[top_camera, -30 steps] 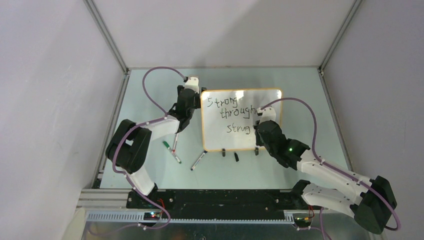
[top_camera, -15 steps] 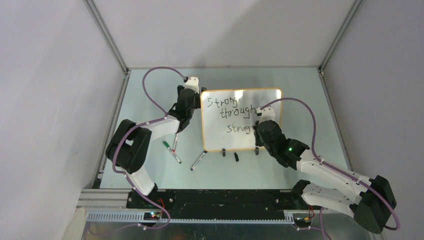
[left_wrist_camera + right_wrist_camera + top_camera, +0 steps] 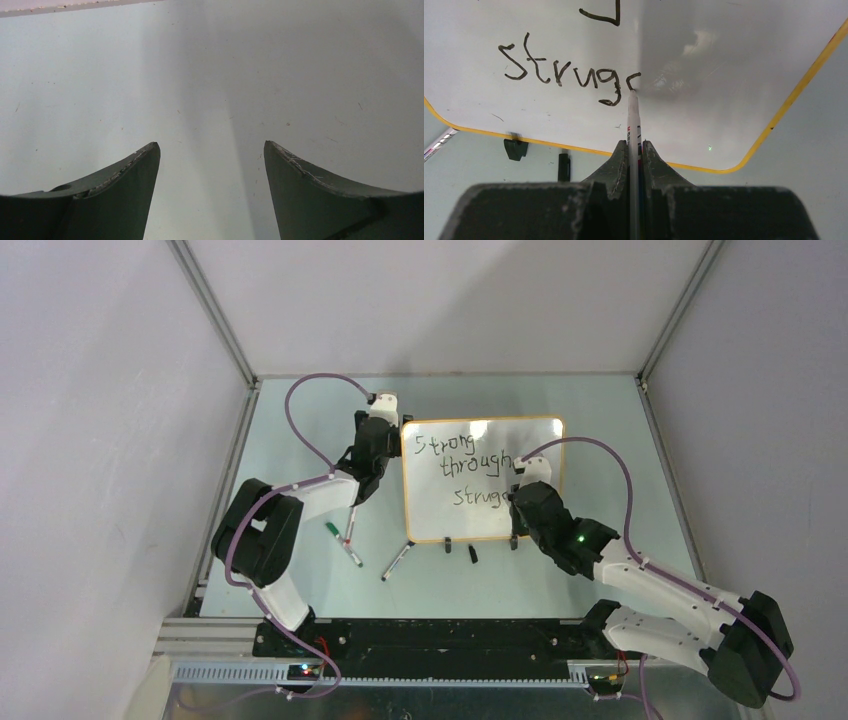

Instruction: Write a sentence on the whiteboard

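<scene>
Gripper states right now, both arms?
Left gripper: open, nothing between its fingers.
Right gripper: closed on the marker, whose tip touches the whiteboard.

Top cam: fixed, high, behind arm bases, looks down and forward. Far view, takes in whole table (image 3: 600,440), left arm (image 3: 262,540), right arm (image 3: 650,580) and whiteboard (image 3: 440,515).
Left wrist cam: close, low, looks out between left gripper (image 3: 211,145) fingers at bare tabletop only.
Right wrist cam: very close, looks along marker (image 3: 633,115) onto near part of whiteboard, writing (image 3: 564,75) large.
Overlap: right wrist and top both show whiteboard's near edge, clip foot (image 3: 515,148) and bottom line of writing. Left wrist shares only tabletop with top.
</scene>
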`<move>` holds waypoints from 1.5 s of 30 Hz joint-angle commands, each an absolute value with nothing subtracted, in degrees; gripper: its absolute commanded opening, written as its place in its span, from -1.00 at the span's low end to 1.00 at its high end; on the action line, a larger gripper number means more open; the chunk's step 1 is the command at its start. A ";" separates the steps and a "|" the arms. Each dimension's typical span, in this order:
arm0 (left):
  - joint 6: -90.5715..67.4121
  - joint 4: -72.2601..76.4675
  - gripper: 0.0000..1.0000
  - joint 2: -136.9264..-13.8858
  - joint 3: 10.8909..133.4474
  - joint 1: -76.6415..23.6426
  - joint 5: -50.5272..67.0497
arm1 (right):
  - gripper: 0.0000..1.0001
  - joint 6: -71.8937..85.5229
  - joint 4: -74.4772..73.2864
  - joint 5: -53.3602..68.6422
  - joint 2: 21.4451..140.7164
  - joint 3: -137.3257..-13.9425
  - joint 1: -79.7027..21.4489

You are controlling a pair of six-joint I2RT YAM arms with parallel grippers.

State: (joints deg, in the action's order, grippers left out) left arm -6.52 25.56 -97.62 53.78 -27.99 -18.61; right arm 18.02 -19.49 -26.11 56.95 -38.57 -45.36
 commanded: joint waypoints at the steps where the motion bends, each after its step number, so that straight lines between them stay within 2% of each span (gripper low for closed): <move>1: -6.63 27.82 0.64 -96.57 53.61 -28.22 -18.04 | -1.00 18.56 -20.28 -29.13 55.99 -38.92 -45.26; 45: -6.56 27.69 0.64 -96.55 53.64 -28.23 -18.06 | -1.00 18.02 -21.34 -29.12 57.89 -42.11 -43.85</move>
State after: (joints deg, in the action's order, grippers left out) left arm -6.52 25.58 -97.62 53.78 -27.99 -18.61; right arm 16.93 -19.79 -27.59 57.25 -39.99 -44.34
